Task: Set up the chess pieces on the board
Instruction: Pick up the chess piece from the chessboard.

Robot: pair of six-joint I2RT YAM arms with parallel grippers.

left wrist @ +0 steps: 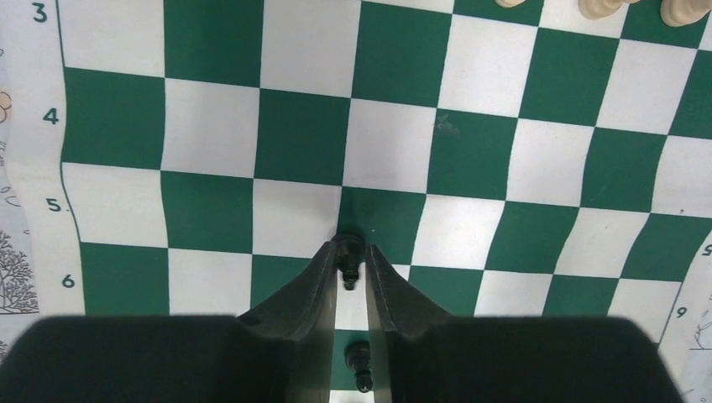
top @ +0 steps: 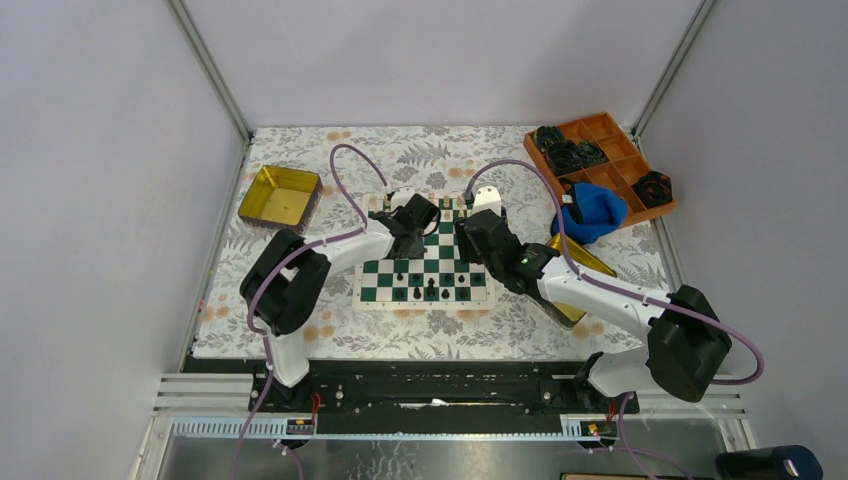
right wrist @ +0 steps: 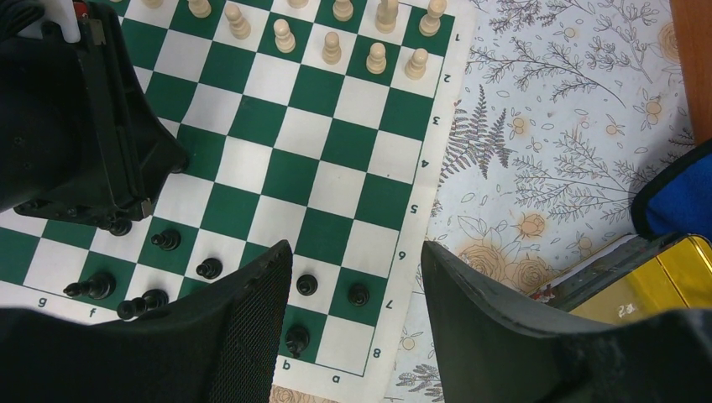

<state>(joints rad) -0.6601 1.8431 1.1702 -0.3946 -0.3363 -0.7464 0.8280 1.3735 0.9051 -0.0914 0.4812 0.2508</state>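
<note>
The green-and-white board (top: 440,252) lies mid-table. In the left wrist view my left gripper (left wrist: 350,259) is shut on a small black pawn (left wrist: 349,262) just over the board (left wrist: 210,134), near rows 5 and 6. Another black piece (left wrist: 361,366) stands on the square behind it. In the top view the left gripper (top: 408,240) is over the board's left middle. My right gripper (right wrist: 354,252) is open and empty above the board's a/b corner (right wrist: 336,143). Black pieces (right wrist: 307,284) stand between its fingers; cream pieces (right wrist: 333,48) fill the far rows.
An open gold tin (top: 280,195) sits at the far left. A second gold tin (right wrist: 663,285) lies right of the board under my right arm. An orange compartment tray (top: 610,150) and a blue cloth (top: 592,212) are at the far right. The left gripper's body (right wrist: 75,126) shows in the right wrist view.
</note>
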